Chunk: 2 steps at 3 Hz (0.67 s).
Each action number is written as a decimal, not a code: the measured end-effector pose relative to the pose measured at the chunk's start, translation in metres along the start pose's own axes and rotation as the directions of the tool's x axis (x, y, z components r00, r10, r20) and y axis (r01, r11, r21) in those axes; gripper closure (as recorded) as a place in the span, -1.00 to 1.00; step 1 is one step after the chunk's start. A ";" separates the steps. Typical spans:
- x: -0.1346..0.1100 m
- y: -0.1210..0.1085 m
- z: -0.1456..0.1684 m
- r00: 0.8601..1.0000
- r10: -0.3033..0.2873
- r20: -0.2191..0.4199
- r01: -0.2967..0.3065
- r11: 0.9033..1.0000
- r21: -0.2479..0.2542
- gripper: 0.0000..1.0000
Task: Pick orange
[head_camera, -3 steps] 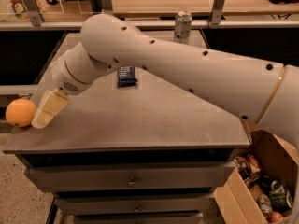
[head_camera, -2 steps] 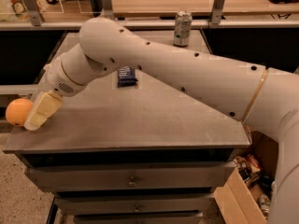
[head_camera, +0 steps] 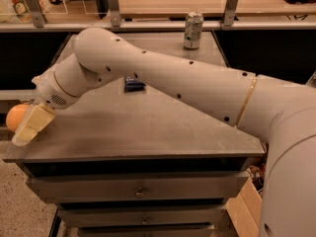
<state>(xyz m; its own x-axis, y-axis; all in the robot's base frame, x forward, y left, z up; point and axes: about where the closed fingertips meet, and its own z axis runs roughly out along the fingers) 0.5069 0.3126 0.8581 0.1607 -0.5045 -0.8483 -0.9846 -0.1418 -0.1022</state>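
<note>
The orange (head_camera: 15,116) is round and yellow-orange. It sits at the far left edge of the grey table top (head_camera: 148,127), near the front corner. My gripper (head_camera: 27,130) reaches across the table from the right and is down at that corner. It is right against the orange's right side and covers part of it. It does not hold the fruit yet. The orange appears to rest at table height.
A small dark blue snack packet (head_camera: 133,84) lies mid-table behind my arm. A drink can (head_camera: 193,29) stands at the table's back edge. Drawers (head_camera: 138,191) sit below the top. A cardboard box (head_camera: 247,206) stands on the floor at the right.
My arm has swung further left. The gripper has closed the gap to the orange and now overlaps its right side. The orange has not visibly moved.
</note>
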 end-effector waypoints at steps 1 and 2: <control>-0.001 0.006 0.009 1.000 0.001 0.011 -0.001 1.000 -0.018 -0.70; 0.000 0.009 0.014 1.000 0.004 0.017 -0.003 1.000 -0.025 -0.22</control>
<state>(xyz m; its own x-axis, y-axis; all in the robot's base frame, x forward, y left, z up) 0.4967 0.3234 0.8499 0.1560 -0.4903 -0.8575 -0.9831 -0.1613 -0.0866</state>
